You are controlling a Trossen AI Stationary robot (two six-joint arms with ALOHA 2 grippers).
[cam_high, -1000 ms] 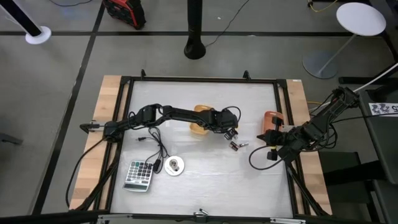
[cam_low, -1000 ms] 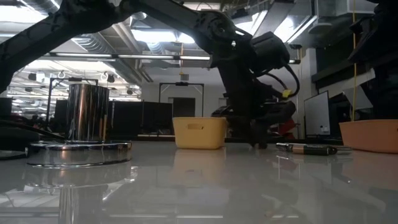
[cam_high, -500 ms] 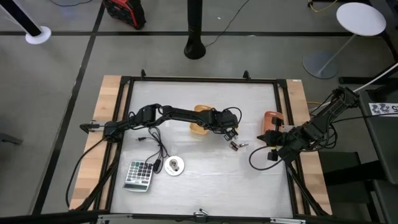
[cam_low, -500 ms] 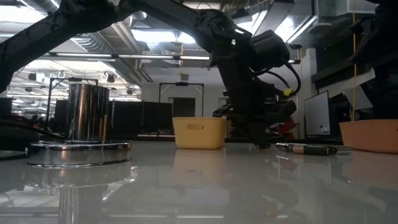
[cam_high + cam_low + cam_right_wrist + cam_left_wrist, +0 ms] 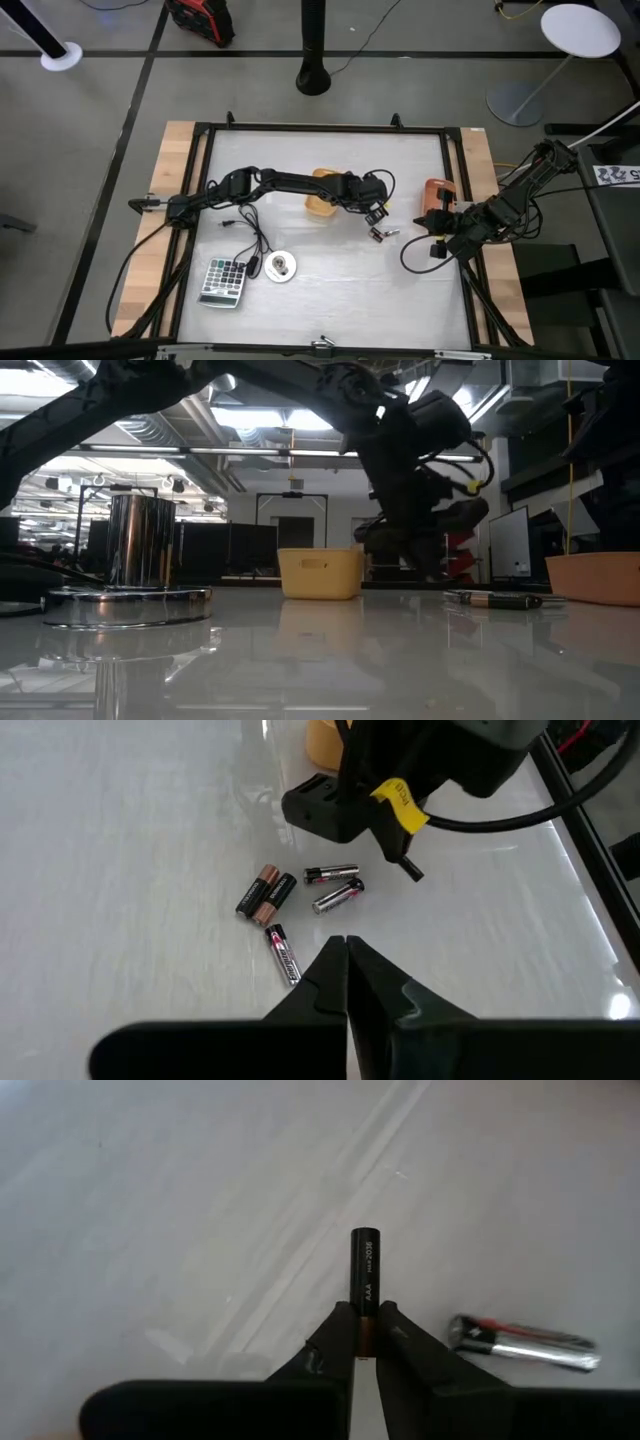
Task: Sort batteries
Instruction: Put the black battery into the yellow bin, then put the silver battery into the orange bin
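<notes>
My left gripper (image 5: 377, 212) hangs over the middle of the table, to the right of the yellow bin (image 5: 322, 196), shut on a dark AAA battery (image 5: 365, 1265). This battery also shows in the right wrist view (image 5: 409, 869). Several more batteries (image 5: 300, 900) lie flat on the white tabletop just below and near it; one silvery cell (image 5: 525, 1346) shows in the left wrist view. My right gripper (image 5: 347, 942) waits shut at the table's right side (image 5: 436, 246), with nothing in it. My left gripper pinches the battery by its copper-coloured end (image 5: 366, 1332) between its two fingertips. The battery sticks straight out past the fingertips, in line with the fingers. The fingers slant down from the table's left. The battery is lifted clear of the tabletop, its free end (image 5: 414, 874) pointing down and outward.
An orange bin (image 5: 438, 192) stands by the right edge, beside my right arm. A calculator (image 5: 224, 282) and a round white disc with a cable (image 5: 280, 267) lie at the near left. Black cables trail over the left part of the table.
My left gripper has risen from the tabletop, lifting the dark battery clear of the other cells, which stay where they lay.
</notes>
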